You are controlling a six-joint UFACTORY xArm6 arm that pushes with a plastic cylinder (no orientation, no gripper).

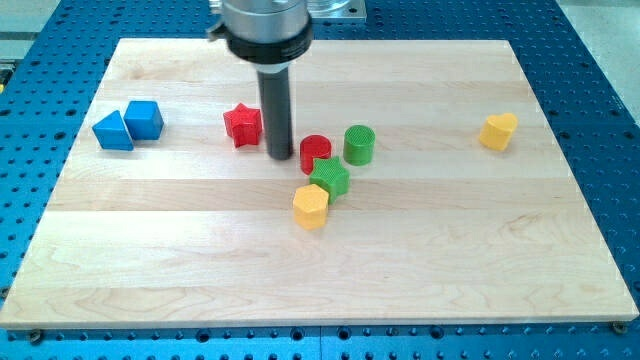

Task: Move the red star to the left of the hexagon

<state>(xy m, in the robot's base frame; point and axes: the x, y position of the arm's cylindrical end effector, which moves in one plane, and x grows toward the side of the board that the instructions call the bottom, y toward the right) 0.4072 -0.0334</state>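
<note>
While my tip (279,156) sits planted just right of the red star (243,125), the pale wooden surface (420,250) lies on a blue perforated bench (600,90).

No jaws on this arm, only a straight dark rod. Red star stands left of centre, near the view's top. Right of my tip: red cylinder (315,153), green cylinder (359,144), green star (329,178) below them, yellow hexagon (311,206) touching it. Two blue blocks (128,125) sit far left, another yellow block (498,131) far right.
</note>
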